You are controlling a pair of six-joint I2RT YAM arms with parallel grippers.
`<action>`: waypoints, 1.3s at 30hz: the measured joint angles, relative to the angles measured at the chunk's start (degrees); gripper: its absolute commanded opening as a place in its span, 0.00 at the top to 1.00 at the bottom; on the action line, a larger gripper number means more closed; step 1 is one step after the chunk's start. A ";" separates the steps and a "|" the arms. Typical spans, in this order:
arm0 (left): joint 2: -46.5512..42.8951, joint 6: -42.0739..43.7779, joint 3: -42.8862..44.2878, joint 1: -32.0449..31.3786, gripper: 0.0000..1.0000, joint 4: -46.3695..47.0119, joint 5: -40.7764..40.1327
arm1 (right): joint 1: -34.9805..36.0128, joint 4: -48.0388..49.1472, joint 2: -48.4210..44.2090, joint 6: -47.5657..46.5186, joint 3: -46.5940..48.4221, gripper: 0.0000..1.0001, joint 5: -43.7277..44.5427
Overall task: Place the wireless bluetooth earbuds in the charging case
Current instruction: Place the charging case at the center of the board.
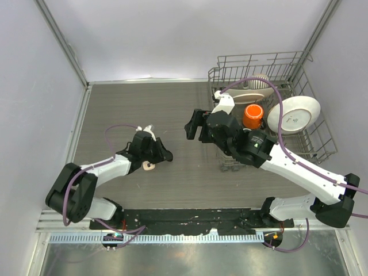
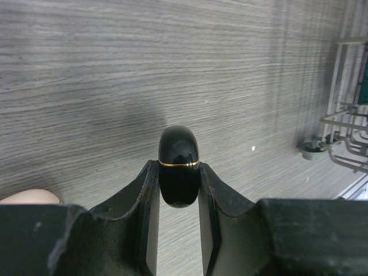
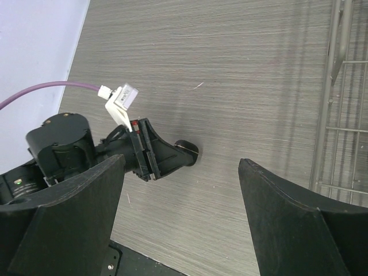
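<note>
My left gripper (image 1: 166, 155) is shut on a glossy black charging case (image 2: 179, 146) with a thin gold seam; the case is closed and held just above the table. The case and the left gripper (image 3: 164, 158) also show in the right wrist view, the case (image 3: 188, 150) at the fingertips. My right gripper (image 1: 192, 125) is wide open and empty, hovering a short way to the right of the case. No earbuds are visible in any view.
A small beige rounded object (image 1: 149, 166) lies on the table beside the left gripper; its edge shows in the left wrist view (image 2: 29, 197). A wire dish rack (image 1: 313, 135) at the right holds an orange cup (image 1: 253, 115) and a white plate (image 1: 293, 113).
</note>
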 measured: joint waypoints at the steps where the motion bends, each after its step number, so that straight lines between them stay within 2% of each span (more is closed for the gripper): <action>1: 1.16 -0.11 0.00 -0.04 0.80 0.46 0.04 | -0.07 0.00 0.00 0.00 0.00 0.15 0.00; 5: 5.25 -0.90 0.00 -0.15 0.72 2.12 0.50 | -0.15 0.00 0.00 0.00 0.00 0.15 -0.02; 7: 6.05 -1.25 0.00 -0.15 0.58 3.15 0.90 | -0.17 -0.02 0.00 0.00 0.02 0.15 -0.04; 9: 6.14 -1.11 0.00 -0.20 0.52 3.32 0.98 | -0.20 -0.02 0.00 0.00 0.00 0.15 -0.07; 26: 4.61 0.52 0.70 -0.31 0.44 -0.52 0.39 | -0.46 -0.04 0.07 -0.02 0.02 0.15 -0.85; 30: 1.92 1.33 1.03 -0.31 0.39 -2.60 -0.83 | -0.46 -0.04 0.09 -0.02 0.02 0.15 -0.92; 39: -5.53 2.95 3.10 -0.31 0.38 -7.48 -3.82 | -0.55 -0.35 0.52 -0.22 0.02 0.15 -1.07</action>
